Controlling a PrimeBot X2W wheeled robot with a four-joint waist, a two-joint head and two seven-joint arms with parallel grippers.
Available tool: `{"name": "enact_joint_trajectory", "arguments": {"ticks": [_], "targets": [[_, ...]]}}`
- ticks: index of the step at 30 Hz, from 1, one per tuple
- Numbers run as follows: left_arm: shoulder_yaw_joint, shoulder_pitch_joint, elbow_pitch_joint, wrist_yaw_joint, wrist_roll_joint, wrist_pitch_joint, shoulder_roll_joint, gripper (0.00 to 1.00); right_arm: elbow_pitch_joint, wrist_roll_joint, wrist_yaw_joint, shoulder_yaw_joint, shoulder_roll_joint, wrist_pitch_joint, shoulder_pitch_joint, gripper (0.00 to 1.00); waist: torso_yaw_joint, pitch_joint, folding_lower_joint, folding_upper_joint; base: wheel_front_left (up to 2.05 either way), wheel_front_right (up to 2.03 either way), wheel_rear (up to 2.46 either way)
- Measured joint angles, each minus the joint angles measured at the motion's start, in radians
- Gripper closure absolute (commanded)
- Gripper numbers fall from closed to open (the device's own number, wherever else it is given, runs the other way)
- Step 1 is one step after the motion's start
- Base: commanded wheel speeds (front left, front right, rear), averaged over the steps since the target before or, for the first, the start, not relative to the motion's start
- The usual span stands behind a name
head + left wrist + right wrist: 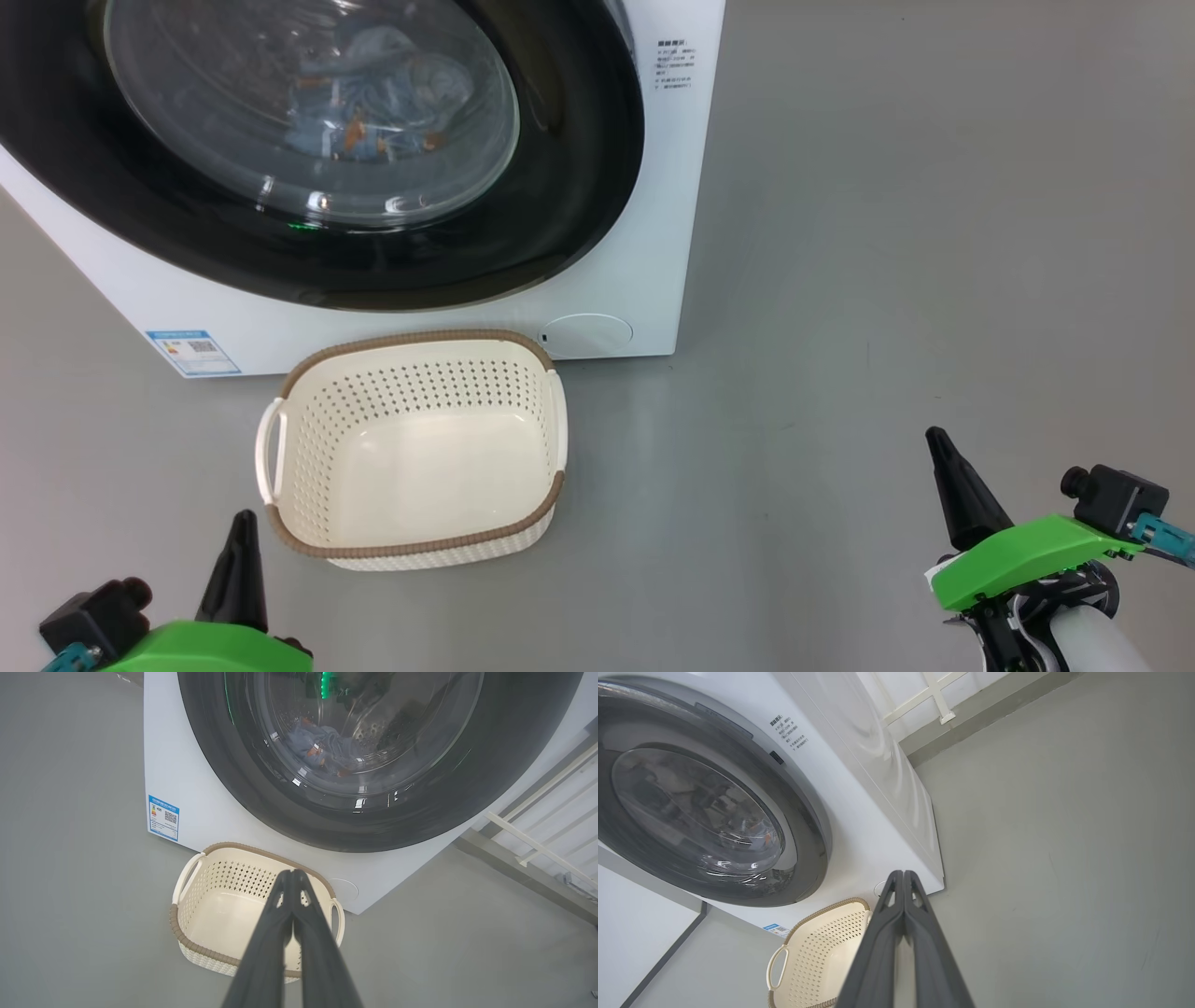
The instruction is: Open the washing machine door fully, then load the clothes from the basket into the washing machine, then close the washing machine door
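Left hand [243, 527]: lower left of the head view, dark fingers pressed flat together, holding nothing; near the basket's front corner but not touching it.
Right hand [941, 453]: lower right, fingers likewise pinched together and empty, above bare floor [887, 280], well apart from basket and machine.
Basket [411, 334]: upright on the floor just in front of the machine, below the door; its cream bottom is bare, with no garment inside.
Washing machine [607, 280]: white front just behind the basket, blue sticker [193, 352] low on its left, round flap [588, 333] low on its right.
Washing machine door [579, 187]: the black ring appears to lie flush against the front, so it looks closed.
Clothes [373, 93]: light blue fabric with orange prints, seen through the glass, lying in the drum.
Done, by my reading: the load is moved across and the door is swung to.
Left: apparently nothing; whether the latch has fully caught cannot be told.
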Motion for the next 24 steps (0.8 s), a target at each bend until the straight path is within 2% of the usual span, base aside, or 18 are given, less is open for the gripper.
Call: {"name": "enact_joint_trajectory", "arguments": {"ticks": [24], "targets": [[0.015, 0.000, -0.006, 0.000, -0.238, 0.070, -0.010, 1.00, -0.045, 0.196, 0.000, -0.052, 0.031, 0.066, 0.022, 1.00, 0.005, -0.029, -0.0001, 0.0000, 0.00, 0.00, 0.00]]}}
